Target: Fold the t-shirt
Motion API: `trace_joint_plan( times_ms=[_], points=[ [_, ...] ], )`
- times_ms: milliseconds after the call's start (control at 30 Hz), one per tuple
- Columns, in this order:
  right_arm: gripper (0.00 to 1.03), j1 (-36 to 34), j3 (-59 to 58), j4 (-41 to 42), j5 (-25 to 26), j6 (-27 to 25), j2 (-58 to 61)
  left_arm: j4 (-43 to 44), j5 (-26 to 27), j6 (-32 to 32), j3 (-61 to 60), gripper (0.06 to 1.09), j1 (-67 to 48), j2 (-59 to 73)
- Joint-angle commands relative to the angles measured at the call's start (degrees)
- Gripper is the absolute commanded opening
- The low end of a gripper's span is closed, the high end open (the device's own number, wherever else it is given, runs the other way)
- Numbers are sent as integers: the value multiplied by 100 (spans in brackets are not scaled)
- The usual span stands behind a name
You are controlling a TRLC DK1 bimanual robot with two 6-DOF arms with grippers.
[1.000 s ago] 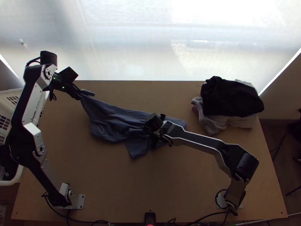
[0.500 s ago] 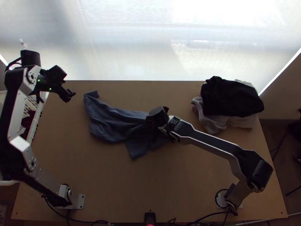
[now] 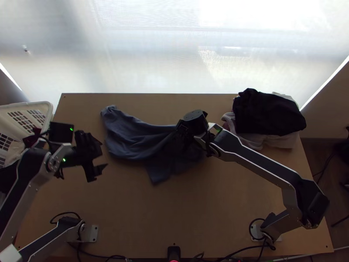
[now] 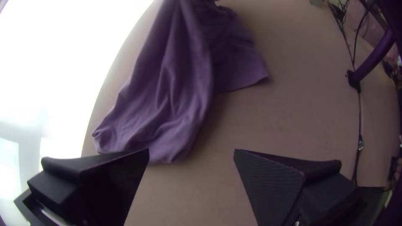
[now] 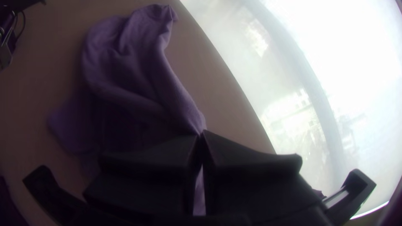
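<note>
T-shirt [image 3: 135, 142], rumpled, tight in the right gripper [image 3: 185, 132]

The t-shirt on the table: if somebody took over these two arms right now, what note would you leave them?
Left pincer: open and empty, beside the shirt's left end.
Right pincer: shut on a gathered bit of the t-shirt.
Shirt: mid-table, rumpled and bunched, one part pointing toward the near edge. Other clothes, black cloth on top, are piled at the far right.
Done: the right-hand grip; no neat fold yet.
Left: probably take hold with the left pincer, spread the shirt flat, then fold.
</note>
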Motion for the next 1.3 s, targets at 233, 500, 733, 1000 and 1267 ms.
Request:
trace_joint_plan(
  times_ms=[233, 500, 733, 1000, 1267],
  points=[
    [3, 98, 65, -149, 9, 28, -131, 1330, -763, -423, -1798, 104, -1471, -327],
    [3, 151, 205, -149, 9, 46, -51, 2701, -1501, 306, -3432, 104, -2130, -793],
    [3, 177, 144, -149, 9, 99, -131, 4063, -1572, 666, -3529, 104, -1418, -301],
    [3, 230, 38, -149, 9, 99, -201, 4494, -1501, 429, -2712, 104, -610, 552],
    [3, 300, 38, -149, 9, 108, -192, 5250, -1501, 271, -2694, 104, -302, 1185]
  ],
)
